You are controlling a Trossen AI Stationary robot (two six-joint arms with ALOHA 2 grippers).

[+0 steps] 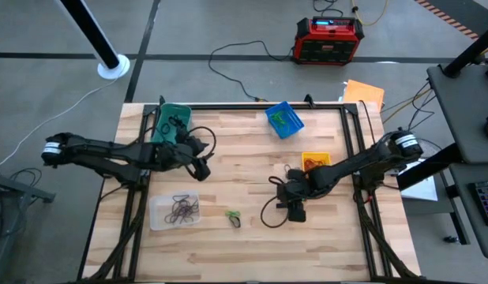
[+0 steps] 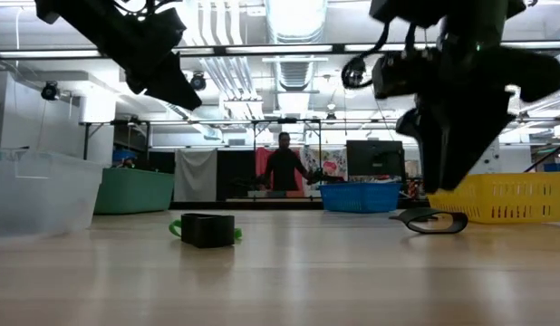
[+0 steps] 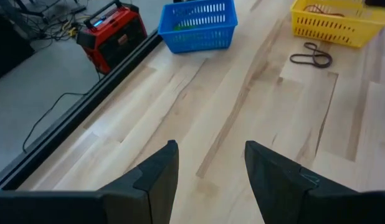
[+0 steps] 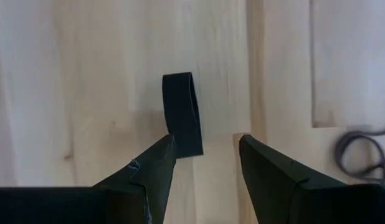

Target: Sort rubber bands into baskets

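The right gripper (image 4: pixel 205 158), jaws parted and empty, hangs over 1 black band (image 4: pixel 182 114) (long axis running away from the wrist) on the table (image 1: pixel 252 150), nearer its left finger.

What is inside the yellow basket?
The yellow basket holds some red-orange rubber bands. Its walls hide the bottom, so I cannot count them. A dark band lies outside it on the table.

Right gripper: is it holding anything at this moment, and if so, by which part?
Nothing is held. The right gripper hangs open above the table, with a black band lying on the wood just beyond its fingertips, not between them.
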